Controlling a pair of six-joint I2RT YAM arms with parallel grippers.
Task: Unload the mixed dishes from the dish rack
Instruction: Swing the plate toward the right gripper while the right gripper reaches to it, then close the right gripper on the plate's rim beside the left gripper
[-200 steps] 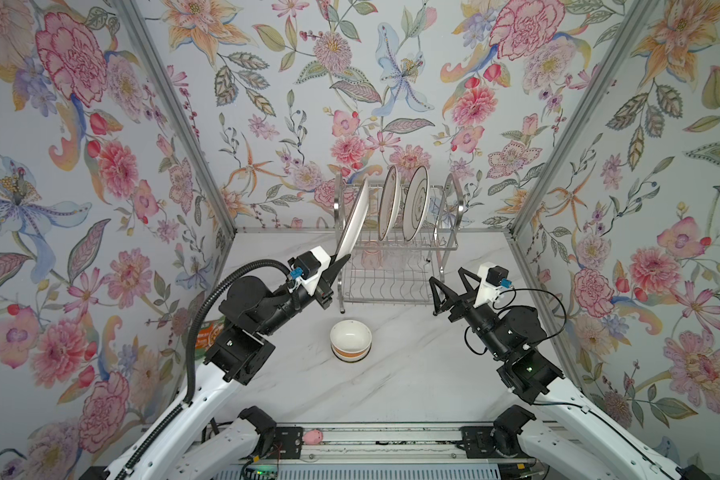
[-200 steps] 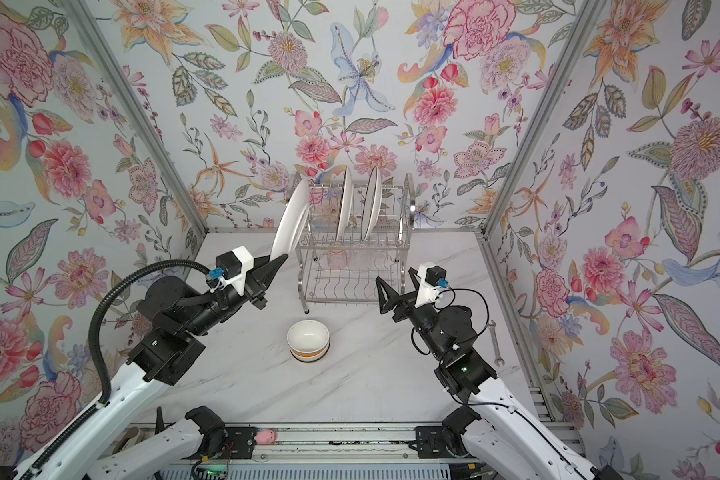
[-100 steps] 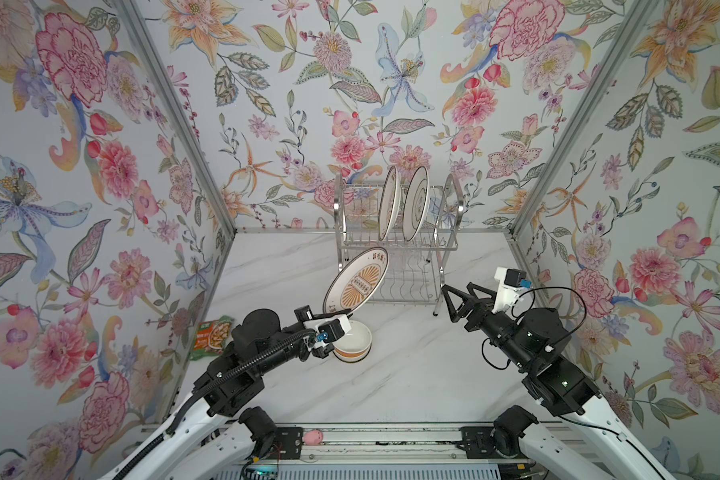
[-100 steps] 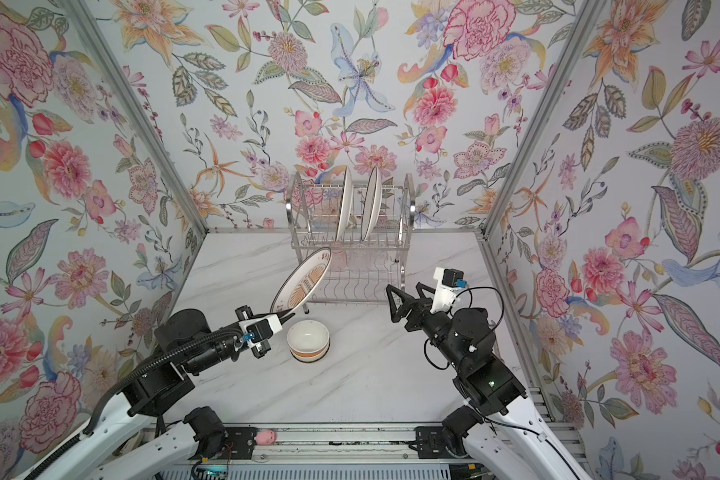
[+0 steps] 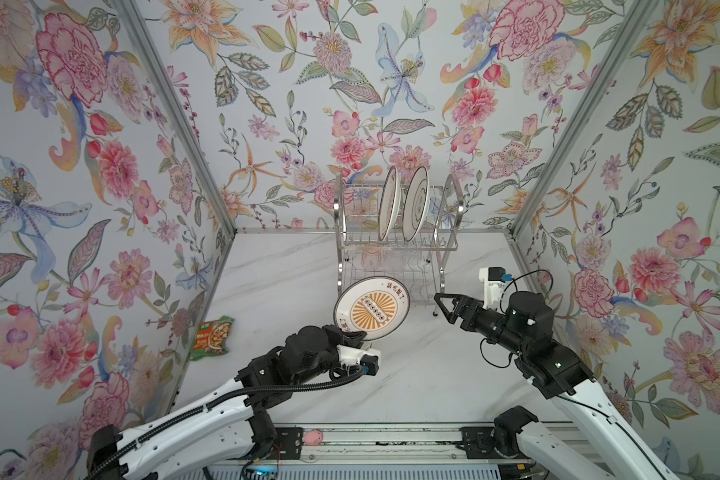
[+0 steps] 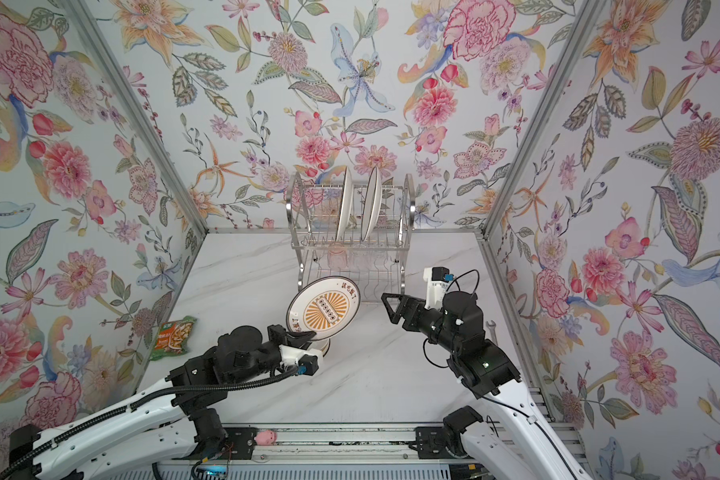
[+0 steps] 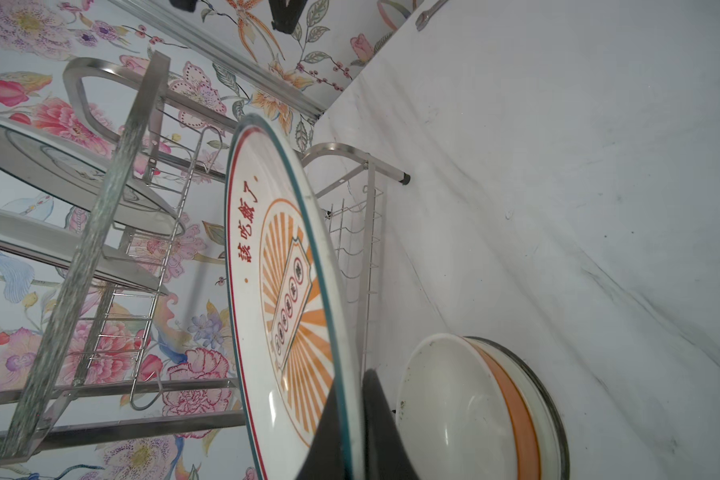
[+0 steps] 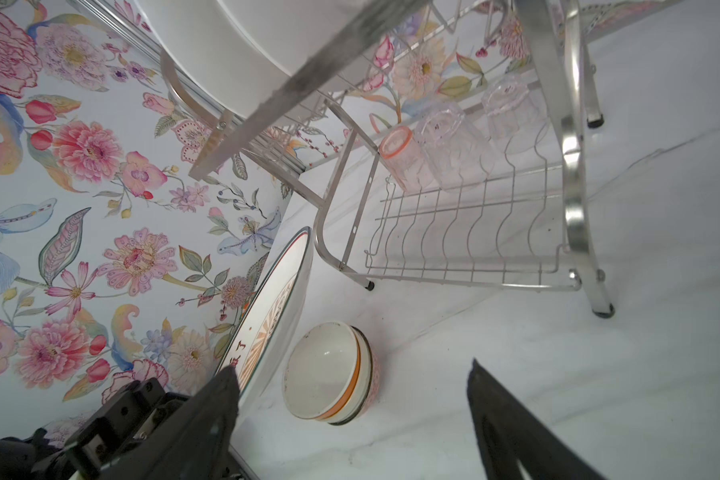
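The sunburst plate (image 5: 371,307) has come down from the dish rack (image 5: 443,249); we hold it tilted beside the bowls (image 8: 329,374), left gripper (image 5: 352,333) closed on its rim; right gripper (image 5: 443,309) spread wide, empty; two plates (image 5: 390,208) and tumblers (image 8: 433,153) are left in the rack.

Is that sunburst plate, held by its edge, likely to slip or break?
The sunburst plate looks glossy, probably slippery. The left gripper pinches only its rim, so it may pivot. It seems rigid ceramic, likely chipping if dropped.

Bowls (image 6: 324,347): in front of the rack (image 6: 408,199), a top view shows you only a sliver beneath the plate (image 6: 323,309).
Tumblers (image 5: 371,257): on the rack's lower shelf, blurred in both top views.
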